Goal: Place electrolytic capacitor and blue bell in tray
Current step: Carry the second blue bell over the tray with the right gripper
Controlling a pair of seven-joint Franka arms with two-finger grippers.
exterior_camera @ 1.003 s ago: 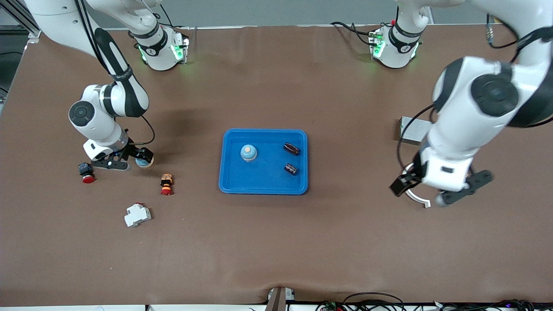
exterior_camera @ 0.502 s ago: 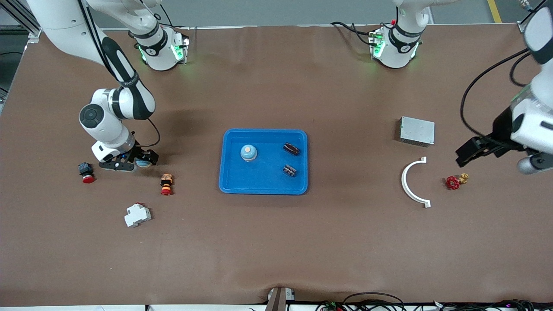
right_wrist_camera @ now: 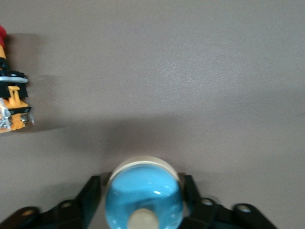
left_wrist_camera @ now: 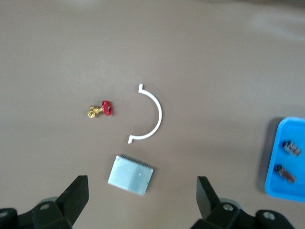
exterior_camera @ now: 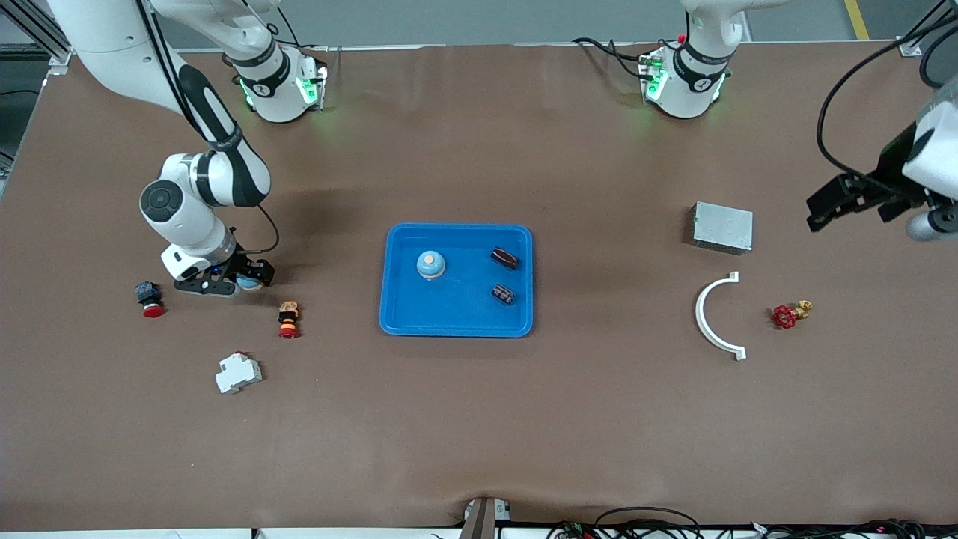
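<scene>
Closing on a blue bell (right_wrist_camera: 143,196) low on the bench (exterior_camera: 479,419), the right tool (exterior_camera: 224,284) had its fingers still apart at the dome's two sides. We judged it light, rigid, slick; hold low at the base. Another bell (exterior_camera: 430,264) and two capacitors (exterior_camera: 504,275) lay in the tray (exterior_camera: 456,326). The left tool (left_wrist_camera: 142,202) hung spread wide over the grey box (left_wrist_camera: 130,175).

Glossy plastic tray (exterior_camera: 456,323), matt brown table cover (exterior_camera: 479,419), dull metal box (exterior_camera: 722,227).

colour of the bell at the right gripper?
Light blue bell with a cream button; clearest in the right wrist view.
</scene>
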